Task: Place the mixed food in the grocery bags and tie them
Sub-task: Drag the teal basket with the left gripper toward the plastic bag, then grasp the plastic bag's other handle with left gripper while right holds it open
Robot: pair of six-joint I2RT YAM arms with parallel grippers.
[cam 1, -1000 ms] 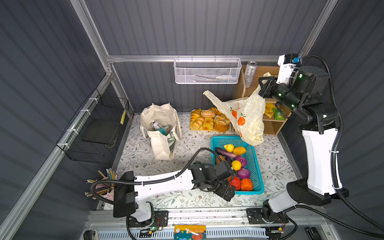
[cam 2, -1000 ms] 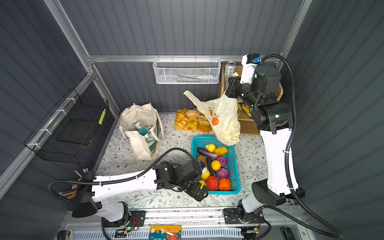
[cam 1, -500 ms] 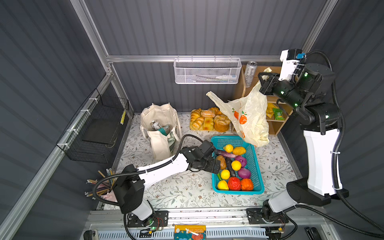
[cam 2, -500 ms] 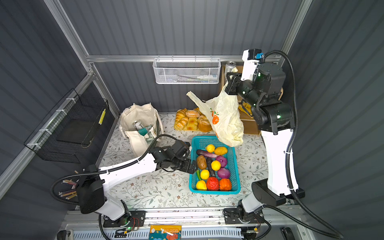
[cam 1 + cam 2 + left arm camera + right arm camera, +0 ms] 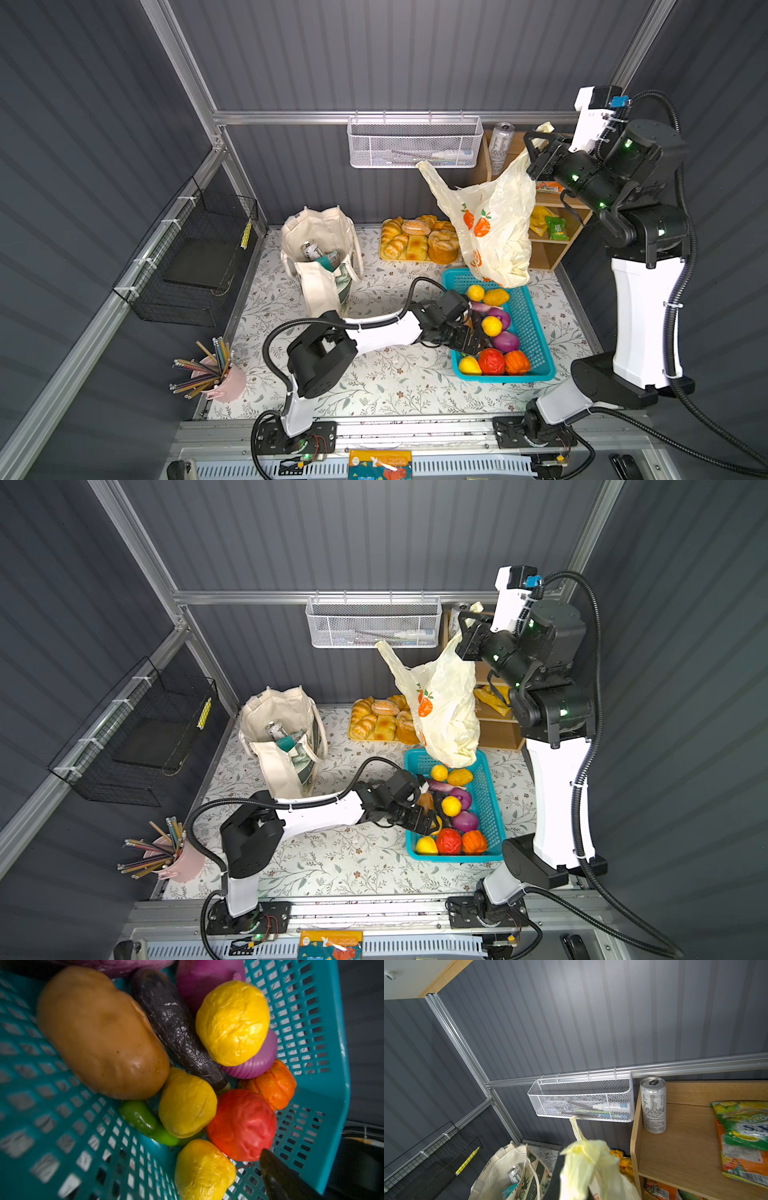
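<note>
**Entry 1: right gripper** (image 5: 535, 154)
- Jaws pressed together on one bunched handle of the plastic bag (image 5: 496, 232).
- Held high beside the wooden shelf (image 5: 552, 253).
- Probable reason: to hang the sack above the turquoise basket (image 5: 507, 377), ready for loading.
- Second handle free, sticking out toward the white wire basket (image 5: 415, 143).
- Bag bottom over the turquoise basket's far end; contact not discernible.
- Limp, seemingly empty; inside not visible.

**Entry 2: left gripper** (image 5: 469, 338)
- Jaws wide apart, nothing between them.
- Set low in the turquoise basket's near half, over the toy produce.
- In the wrist view, one dark fingertip (image 5: 280, 1178) just beside the red fruit (image 5: 242, 1124); touching or not, impossible to tell.
- Probable reason: pushing the basket to the right, under the bag.
- Close by:
  - lemons (image 5: 232, 1022)
  - brown potato (image 5: 99, 1032)
  - orange pepper (image 5: 274, 1084)
  - green chilli (image 5: 143, 1120)

**Entry 3: surroundings**
- Canvas tote (image 5: 320, 257) upright, well apart to the left, already containing a drink can (image 5: 309, 249) and a teal packet (image 5: 328, 262).
- Bread pieces (image 5: 415, 241) on a yellow tray by the back wall, unbagged.
- Second can (image 5: 653, 1105) and snack packets (image 5: 743, 1126) on the shelf.
- Neither bag tied; most food not yet packed.
</note>
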